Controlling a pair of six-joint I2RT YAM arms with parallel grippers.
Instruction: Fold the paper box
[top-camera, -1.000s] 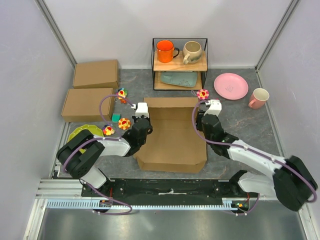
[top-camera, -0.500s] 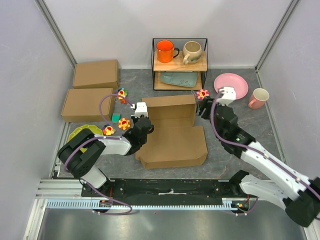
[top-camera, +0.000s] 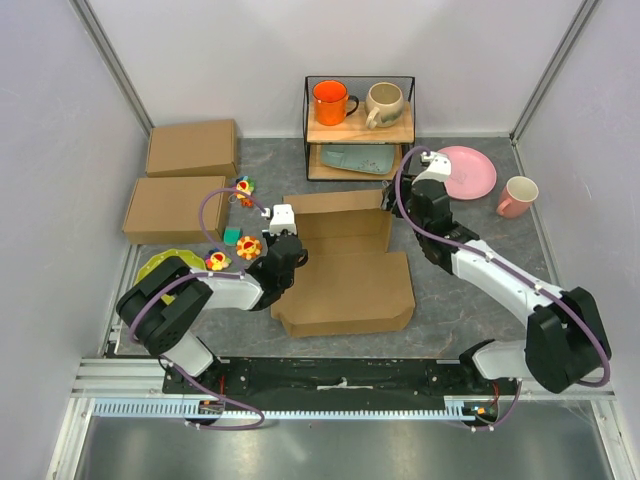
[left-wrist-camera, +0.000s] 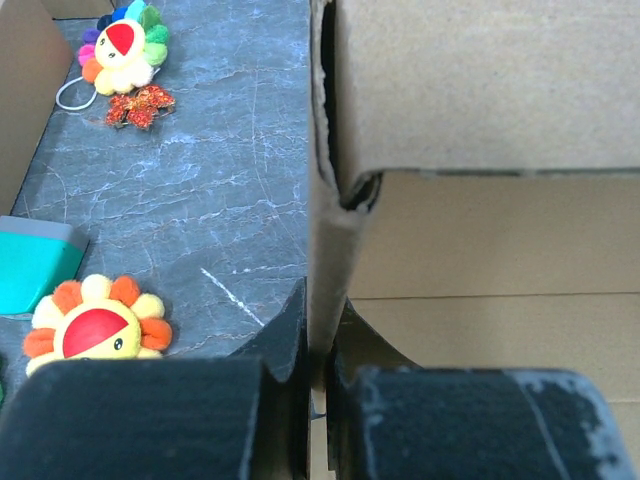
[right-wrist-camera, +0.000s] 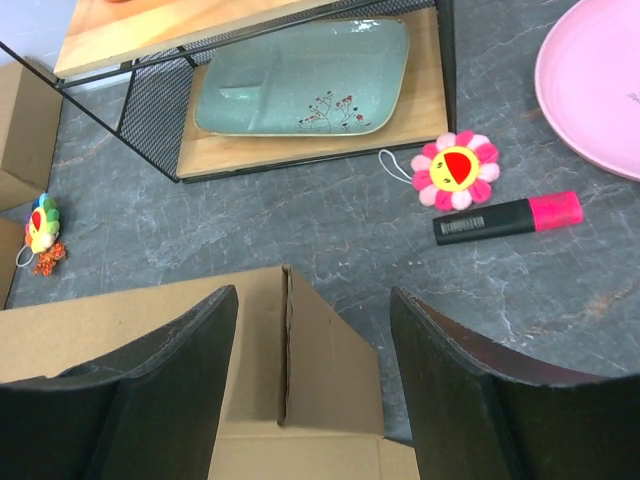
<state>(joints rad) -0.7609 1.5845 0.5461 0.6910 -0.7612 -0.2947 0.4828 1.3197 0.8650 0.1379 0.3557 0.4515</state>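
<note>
left gripper (left-wrist-camera: 318, 345) pinches the paper box (left-wrist-camera: 480, 240) wall; right gripper (right-wrist-camera: 312, 300) hangs over its corner (jaws wide).

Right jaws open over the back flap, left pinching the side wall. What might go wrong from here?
The raised back flap, unheld beneath the open right gripper, may flop back. The left gripper pinches just one thin wall of the paper box; pushing could crease it or drag the box.

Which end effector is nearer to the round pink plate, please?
Right. The right end effector hovers at the back right corner of the brown cardboard paper box, left of the round pink plate; the left end effector clamps its left wall, farther away.
</note>
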